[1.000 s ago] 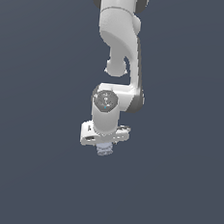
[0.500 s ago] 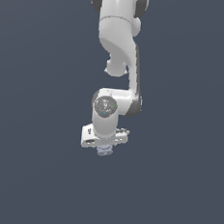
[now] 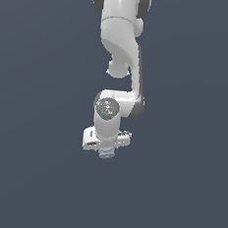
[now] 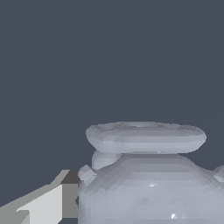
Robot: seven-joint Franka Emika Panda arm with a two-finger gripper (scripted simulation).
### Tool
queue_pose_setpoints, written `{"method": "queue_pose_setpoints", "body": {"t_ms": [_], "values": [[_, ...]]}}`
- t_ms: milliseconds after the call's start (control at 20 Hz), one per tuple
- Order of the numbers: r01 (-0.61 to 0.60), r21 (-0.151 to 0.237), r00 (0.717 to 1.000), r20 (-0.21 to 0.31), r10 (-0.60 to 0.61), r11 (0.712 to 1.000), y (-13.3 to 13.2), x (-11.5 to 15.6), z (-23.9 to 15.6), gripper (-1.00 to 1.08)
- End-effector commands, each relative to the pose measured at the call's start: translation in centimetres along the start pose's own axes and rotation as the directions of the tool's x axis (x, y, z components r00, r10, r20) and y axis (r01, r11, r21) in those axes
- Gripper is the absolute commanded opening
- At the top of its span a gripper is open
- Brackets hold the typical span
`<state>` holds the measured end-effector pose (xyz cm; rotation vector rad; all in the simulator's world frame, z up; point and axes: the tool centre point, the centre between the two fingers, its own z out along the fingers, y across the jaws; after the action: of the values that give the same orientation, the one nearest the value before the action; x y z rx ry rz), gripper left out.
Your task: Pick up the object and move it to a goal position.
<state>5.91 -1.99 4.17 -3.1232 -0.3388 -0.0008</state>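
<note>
Object [image 3: 106,153] beneath gripper [image 3: 105,149], plain dark surround

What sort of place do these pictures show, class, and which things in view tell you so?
Most likely a bare simulated test scene, not a real room: a flat, featureless dark grey-blue backdrop, a smooth white rendered arm, and a blocky, faceted pale object at the gripper.
</note>
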Motion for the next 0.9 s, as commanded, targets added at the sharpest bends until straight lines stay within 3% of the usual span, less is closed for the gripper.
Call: {"method": "queue_pose_setpoints", "body": {"t_ms": [0,300,850], "values": [[0.000,0.000,1.000,0.000,0.000,1.000,-0.1,0.0,-0.1,-1.00],[0.000,0.000,1.000,0.000,0.000,1.000,-2.6,-0.1,-1.4,-1.00],[0.000,0.000,1.000,0.000,0.000,1.000,-11.5,-0.3,-6.1,-1.00]]}}
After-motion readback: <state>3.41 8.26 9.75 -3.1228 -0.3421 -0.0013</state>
